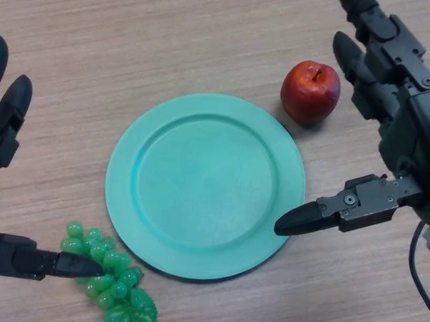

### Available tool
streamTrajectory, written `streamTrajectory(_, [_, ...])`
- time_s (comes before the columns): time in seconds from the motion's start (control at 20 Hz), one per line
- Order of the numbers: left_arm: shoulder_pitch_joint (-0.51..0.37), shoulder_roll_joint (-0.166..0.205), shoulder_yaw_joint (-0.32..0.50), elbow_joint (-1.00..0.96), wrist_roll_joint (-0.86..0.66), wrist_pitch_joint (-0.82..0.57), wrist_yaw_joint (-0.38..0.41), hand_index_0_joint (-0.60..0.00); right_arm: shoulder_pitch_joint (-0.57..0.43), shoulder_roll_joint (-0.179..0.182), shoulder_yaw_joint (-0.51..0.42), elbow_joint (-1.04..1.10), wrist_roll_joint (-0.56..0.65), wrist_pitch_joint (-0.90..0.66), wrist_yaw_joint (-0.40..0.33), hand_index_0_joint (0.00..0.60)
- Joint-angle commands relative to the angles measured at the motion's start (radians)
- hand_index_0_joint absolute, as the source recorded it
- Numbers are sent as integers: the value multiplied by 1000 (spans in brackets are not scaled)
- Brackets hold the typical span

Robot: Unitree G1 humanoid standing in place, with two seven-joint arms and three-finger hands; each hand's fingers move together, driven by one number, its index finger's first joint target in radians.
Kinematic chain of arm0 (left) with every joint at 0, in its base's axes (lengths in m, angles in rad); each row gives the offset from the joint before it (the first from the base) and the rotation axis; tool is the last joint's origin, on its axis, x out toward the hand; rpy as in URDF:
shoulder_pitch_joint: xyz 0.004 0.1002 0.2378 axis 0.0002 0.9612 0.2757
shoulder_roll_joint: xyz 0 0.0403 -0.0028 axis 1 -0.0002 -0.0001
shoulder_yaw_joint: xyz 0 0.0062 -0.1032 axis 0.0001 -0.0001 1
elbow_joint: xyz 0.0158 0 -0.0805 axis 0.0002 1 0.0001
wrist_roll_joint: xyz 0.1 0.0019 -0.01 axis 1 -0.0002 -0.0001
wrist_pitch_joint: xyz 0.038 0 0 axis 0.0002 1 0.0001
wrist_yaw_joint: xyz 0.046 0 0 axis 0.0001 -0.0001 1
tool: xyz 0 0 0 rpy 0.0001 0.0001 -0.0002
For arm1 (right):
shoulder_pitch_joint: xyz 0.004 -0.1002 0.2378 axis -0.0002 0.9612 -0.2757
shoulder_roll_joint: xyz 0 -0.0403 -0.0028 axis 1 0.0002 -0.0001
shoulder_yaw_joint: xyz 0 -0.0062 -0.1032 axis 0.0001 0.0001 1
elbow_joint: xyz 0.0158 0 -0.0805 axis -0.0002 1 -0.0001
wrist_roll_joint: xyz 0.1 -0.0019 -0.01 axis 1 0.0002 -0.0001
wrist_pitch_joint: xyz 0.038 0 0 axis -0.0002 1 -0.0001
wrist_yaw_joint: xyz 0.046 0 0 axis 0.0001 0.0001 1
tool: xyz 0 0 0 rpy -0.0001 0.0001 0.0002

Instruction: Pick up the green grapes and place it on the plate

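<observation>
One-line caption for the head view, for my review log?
Open left hand reaches the green grapes beside an empty teal plate; red apple and open right hand opposite.

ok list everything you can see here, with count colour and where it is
plate: one, turquoise, centre of the wooden table, nothing on it
green grapes: one bunch with a leaf, green, on the table just off the plate's lower-left rim
apple: one, red with a stem, on the table beside the plate's upper-right rim
table: one, light wood grain, under everything
left hand: one, black, at the left edge, fingers open, thumb tip over the grapes
right hand: one, black, at the right edge, fingers open, thumb tip over the plate's right rim
</observation>
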Motion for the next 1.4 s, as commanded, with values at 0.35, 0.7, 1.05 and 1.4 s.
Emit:
streamTrajectory(0.35, [33, 20, 11, -68, -12, -174, 23, 0, -12, -15, -35, -73, 11, -136, 10, 0])
streamTrajectory(0.7, [126, 20, 120, 93, 61, -406, -87, 0, -16, -6, -17, -58, -21, -145, 21, 0])
streamTrajectory(1.05, [76, 72, 327, 516, 329, -861, -264, 0, -33, 2, -3, -40, -29, -143, 32, 0])
streamTrajectory(1.4, [-39, 182, 278, 754, 1014, -1086, 269, 0, -38, 6, -9, -45, -19, -141, 30, 0])
